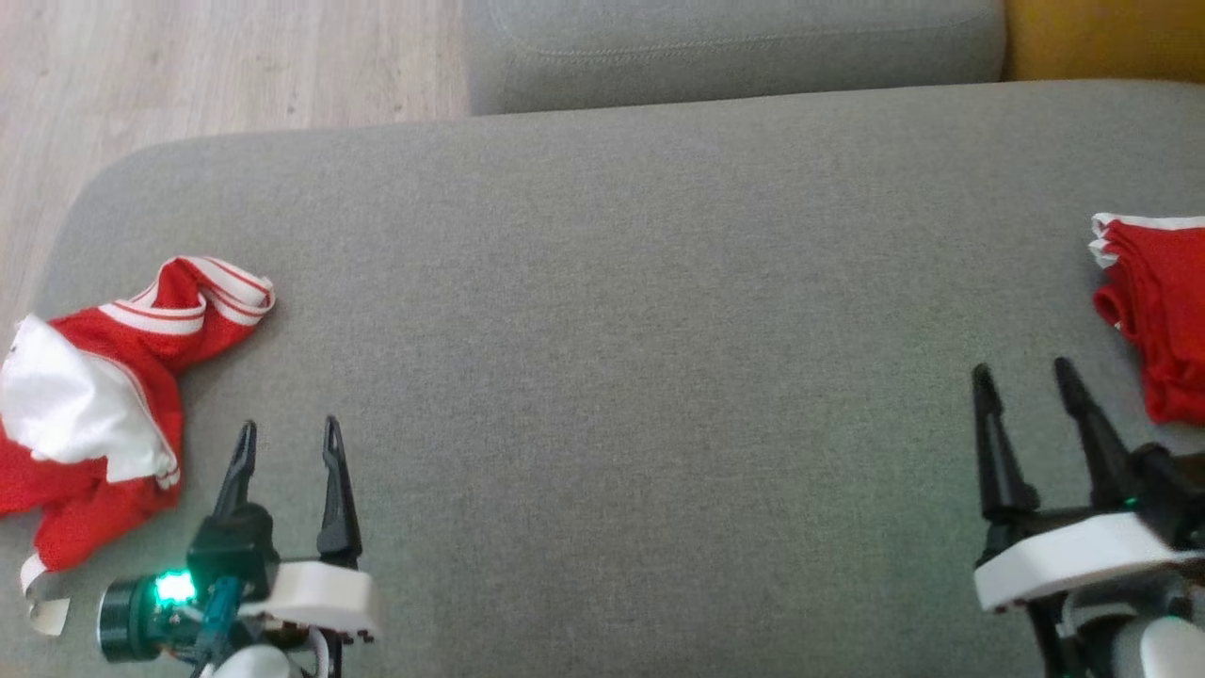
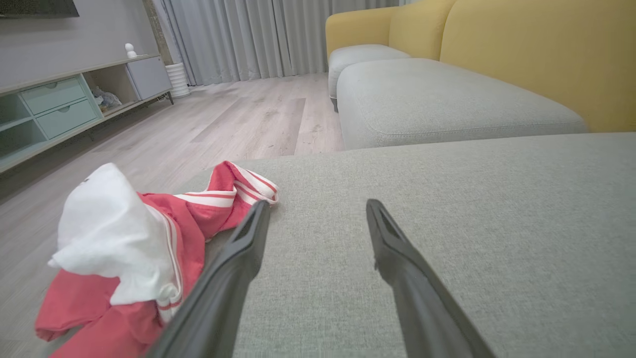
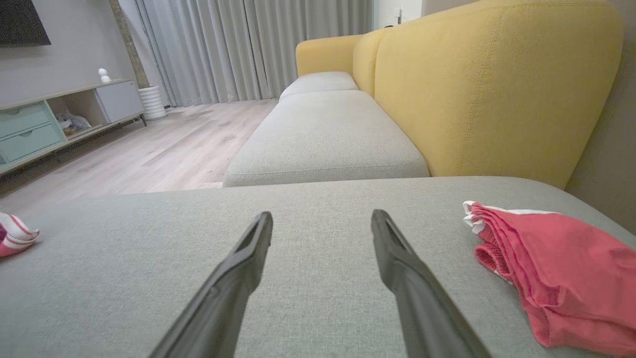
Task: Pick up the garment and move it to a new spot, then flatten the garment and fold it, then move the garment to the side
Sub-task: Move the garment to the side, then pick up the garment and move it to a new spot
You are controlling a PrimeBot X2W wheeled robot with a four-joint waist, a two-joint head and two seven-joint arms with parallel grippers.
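Crumpled garment (image 1: 94, 414) lay on cushion (image 1: 602, 330), long axis running away from robot. Left hand (image 1: 289, 424) released, empty, just right of garment, nearer. Right hand (image 1: 1021, 366) released, empty, well right of garment.

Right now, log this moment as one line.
left fingers: open, empty | right fingers: open, empty | red-white garment: crumpled on cushion, left end | red garment: looks folded, right edge
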